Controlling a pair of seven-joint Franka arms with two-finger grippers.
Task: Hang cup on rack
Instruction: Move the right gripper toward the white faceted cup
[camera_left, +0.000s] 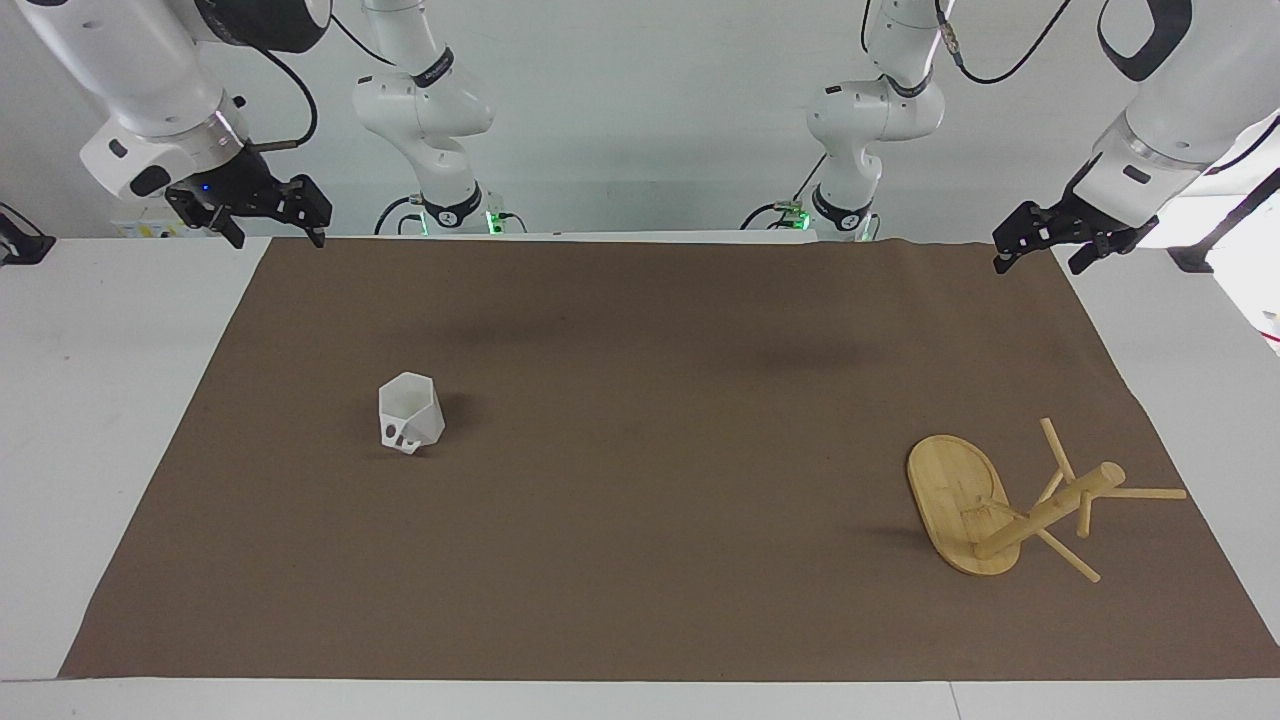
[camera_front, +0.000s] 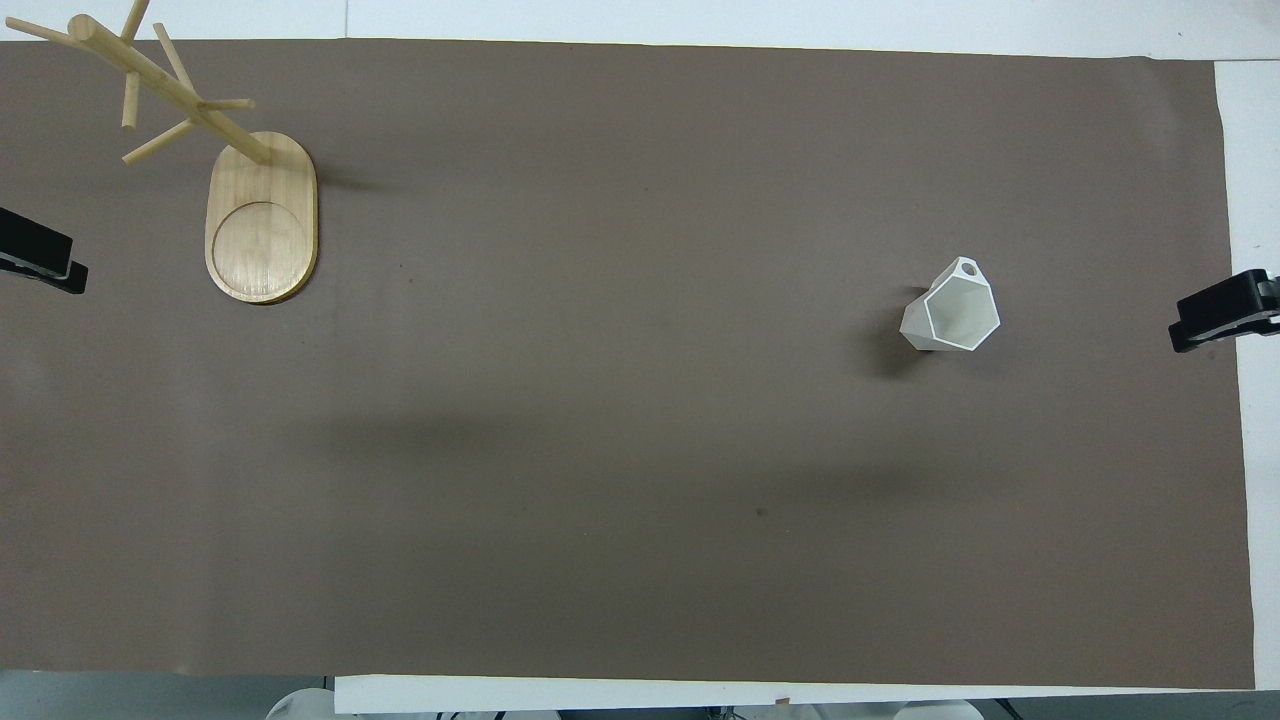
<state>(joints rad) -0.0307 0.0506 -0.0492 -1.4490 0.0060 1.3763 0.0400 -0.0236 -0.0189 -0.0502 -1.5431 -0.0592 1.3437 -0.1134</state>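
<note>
While both hang raised, left pincer (camera_left: 1045, 250) and right pincer (camera_left: 270, 215) gape empty.

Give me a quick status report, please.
Both pincers open, left and right waiting. Cup upright on mat, rack unloaded. Nothing between.

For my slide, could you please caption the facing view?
White cup and bamboo rack stand apart on brown mat; both arms wait.

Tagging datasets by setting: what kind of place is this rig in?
Looks like a robotics lab bench, not a home: a white table under a brown paper mat, plain white wall, cabled arm bases, and only a white faceted cup and bamboo mug tree staged.
</note>
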